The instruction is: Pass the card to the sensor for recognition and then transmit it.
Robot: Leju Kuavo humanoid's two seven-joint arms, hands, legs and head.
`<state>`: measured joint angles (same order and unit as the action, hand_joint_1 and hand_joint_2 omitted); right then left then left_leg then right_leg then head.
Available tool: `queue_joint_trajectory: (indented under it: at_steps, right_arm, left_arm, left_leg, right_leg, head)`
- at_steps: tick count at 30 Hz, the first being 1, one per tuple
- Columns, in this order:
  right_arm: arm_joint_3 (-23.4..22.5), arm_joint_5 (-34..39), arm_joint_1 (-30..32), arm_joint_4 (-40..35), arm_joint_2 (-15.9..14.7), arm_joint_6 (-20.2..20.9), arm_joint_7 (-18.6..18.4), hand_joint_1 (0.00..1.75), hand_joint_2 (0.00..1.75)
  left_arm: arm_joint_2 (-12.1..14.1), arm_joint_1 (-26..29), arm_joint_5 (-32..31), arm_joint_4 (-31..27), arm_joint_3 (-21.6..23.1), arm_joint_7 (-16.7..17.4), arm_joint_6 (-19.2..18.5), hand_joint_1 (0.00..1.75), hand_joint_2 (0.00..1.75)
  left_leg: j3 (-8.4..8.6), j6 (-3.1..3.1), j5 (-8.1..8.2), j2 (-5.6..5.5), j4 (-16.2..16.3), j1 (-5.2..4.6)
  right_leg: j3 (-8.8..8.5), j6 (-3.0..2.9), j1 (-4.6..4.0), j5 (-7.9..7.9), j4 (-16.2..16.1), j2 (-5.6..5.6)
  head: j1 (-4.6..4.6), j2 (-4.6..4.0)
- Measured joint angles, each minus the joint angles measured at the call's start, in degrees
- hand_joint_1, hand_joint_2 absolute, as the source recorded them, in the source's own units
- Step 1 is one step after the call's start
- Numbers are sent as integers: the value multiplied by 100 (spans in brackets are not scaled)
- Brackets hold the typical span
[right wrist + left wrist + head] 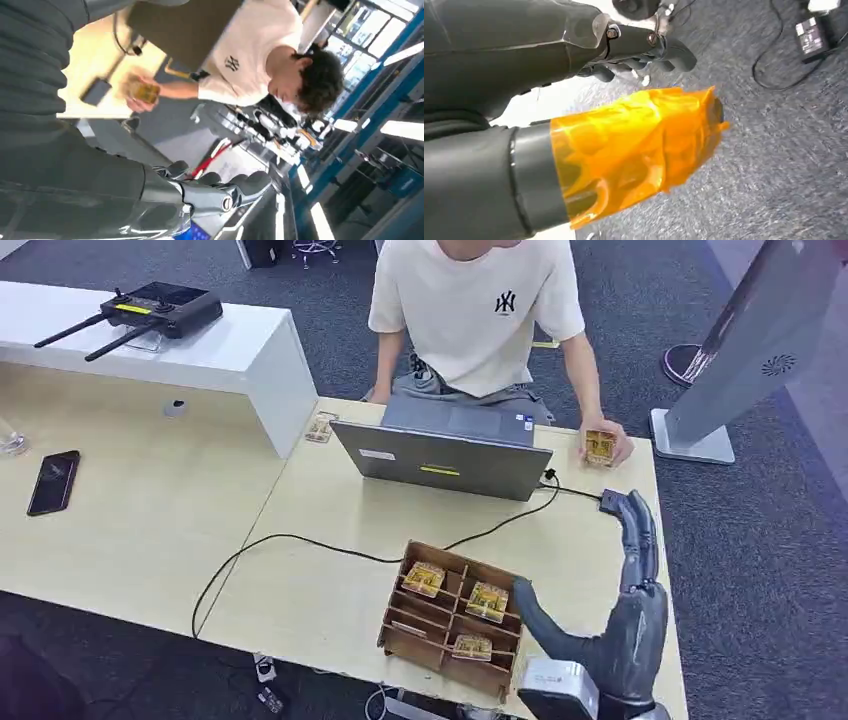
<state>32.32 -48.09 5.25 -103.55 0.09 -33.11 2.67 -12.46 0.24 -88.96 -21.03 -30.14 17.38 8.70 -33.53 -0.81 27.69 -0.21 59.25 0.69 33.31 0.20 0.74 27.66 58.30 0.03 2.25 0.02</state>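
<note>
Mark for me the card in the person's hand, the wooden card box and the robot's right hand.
card (600,446), head view, its yellow face
wooden card box (437,553), head view, far rim
right hand (628,585), head view, back of the hand

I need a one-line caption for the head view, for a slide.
The right robot hand hovers open beside the card box while a person holds a card near the laptop.

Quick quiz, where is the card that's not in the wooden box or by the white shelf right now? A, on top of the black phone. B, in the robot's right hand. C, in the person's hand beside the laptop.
C: the person's hand holds the card up to the right of the laptop; the right hand holds nothing.
</note>
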Motion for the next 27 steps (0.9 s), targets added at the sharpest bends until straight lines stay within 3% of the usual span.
queue_joint_trajectory:
  at_steps: [13, 22, 24, 25, 26, 27]
  right_arm:
    - [945, 1409, 725, -250, -1155, -582, -297, 0, 175]
    - [1364, 1837, 656, -186, -1518, -623, -428, 0, 175]
    - [1410, 1837, 636, -169, -1559, -623, -428, 23, 175]
    - [1436, 1845, 624, -158, -1581, -619, -433, 103, 175]
    - [1463, 1863, 607, -149, -1592, -608, -433, 154, 175]
    - [1487, 1874, 586, -140, -1598, -586, -433, 169, 175]
  left_arm:
    - [-98, 45, -90, 0, -831, -199, 230, 0, 0]
    - [-133, 34, -90, 4, -1071, -282, 293, 0, 0]
    - [-138, 31, -90, 4, -1098, -282, 297, 0, 0]
    - [-140, 31, -90, 4, -1120, -286, 302, 0, 0]
    - [-142, 31, -90, 4, -1135, -297, 308, 0, 0]
    - [-142, 29, -90, 7, -1148, -300, 321, 0, 0]
  left_leg:
    - [0, 0, 1, 2, 0, 1]
    - [1, 0, 0, 2, 0, 1]
    - [1, 0, 0, 2, 0, 1]
    - [1, 0, 0, 2, 0, 0]
    - [1, 0, 0, 3, 0, 1]
    - [1, 0, 0, 3, 0, 1]
  right_leg:
    - [0, 0, 0, 0, 0, 2]
    - [-1, 0, 0, 0, 0, 2]
    - [-1, 0, 0, 0, 0, 2]
    - [-1, 0, 0, 0, 0, 2]
    - [0, 0, 0, 0, 0, 2]
    - [0, 0, 0, 0, 0, 2]
  head:
    - [-2, 0]
    - [0, 0]
    - [2, 0]
    - [-2, 0]
    - [0, 0]
    - [0, 0]
